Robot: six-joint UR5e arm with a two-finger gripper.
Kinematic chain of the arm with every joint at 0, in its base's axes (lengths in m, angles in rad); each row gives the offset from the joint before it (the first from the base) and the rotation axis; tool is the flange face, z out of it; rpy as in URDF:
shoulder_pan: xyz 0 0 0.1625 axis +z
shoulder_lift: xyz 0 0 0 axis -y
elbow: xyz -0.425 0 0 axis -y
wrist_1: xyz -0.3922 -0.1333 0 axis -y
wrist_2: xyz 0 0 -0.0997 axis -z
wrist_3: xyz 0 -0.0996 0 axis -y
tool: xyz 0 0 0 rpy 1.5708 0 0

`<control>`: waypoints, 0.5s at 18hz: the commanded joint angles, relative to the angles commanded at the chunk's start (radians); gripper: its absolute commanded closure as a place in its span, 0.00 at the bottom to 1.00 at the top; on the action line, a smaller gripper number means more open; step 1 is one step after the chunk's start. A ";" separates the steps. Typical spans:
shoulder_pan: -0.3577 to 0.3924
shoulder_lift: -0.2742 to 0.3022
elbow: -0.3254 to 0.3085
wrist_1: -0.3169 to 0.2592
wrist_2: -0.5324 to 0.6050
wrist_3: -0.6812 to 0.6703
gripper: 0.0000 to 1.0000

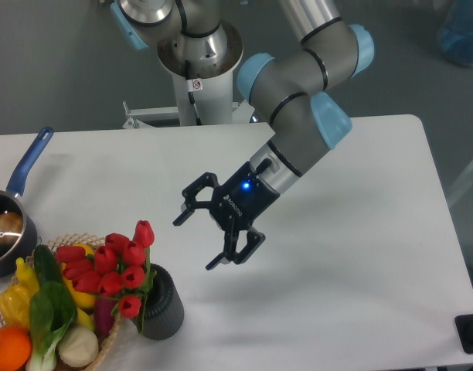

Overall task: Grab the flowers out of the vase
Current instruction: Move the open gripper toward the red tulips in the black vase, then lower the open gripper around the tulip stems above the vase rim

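The flowers [109, 267], a bunch of red tulip buds with green leaves, stand in the dark grey ribbed vase [162, 302] at the table's front left and lean left over a basket. My gripper [195, 243] hangs open above the table, up and to the right of the bunch, with its fingers pointing down-left toward it. Nothing is between the fingers. A gap of bare table separates the fingertips from the topmost bud.
A wicker basket [107, 346] with yellow, green and orange vegetables sits just left of the vase, touching the flowers. A dark saucepan [5, 236] with a blue handle stands at the left edge. The arm's base pillar [199, 77] rises behind the table.
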 joint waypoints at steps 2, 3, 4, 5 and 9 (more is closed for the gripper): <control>-0.012 -0.014 0.014 0.002 -0.003 -0.005 0.00; -0.012 -0.018 0.015 0.002 -0.009 -0.005 0.00; -0.014 -0.022 0.015 0.003 -0.020 -0.008 0.00; -0.014 -0.023 0.015 0.003 -0.028 -0.015 0.00; -0.014 -0.026 0.025 0.029 -0.038 -0.067 0.00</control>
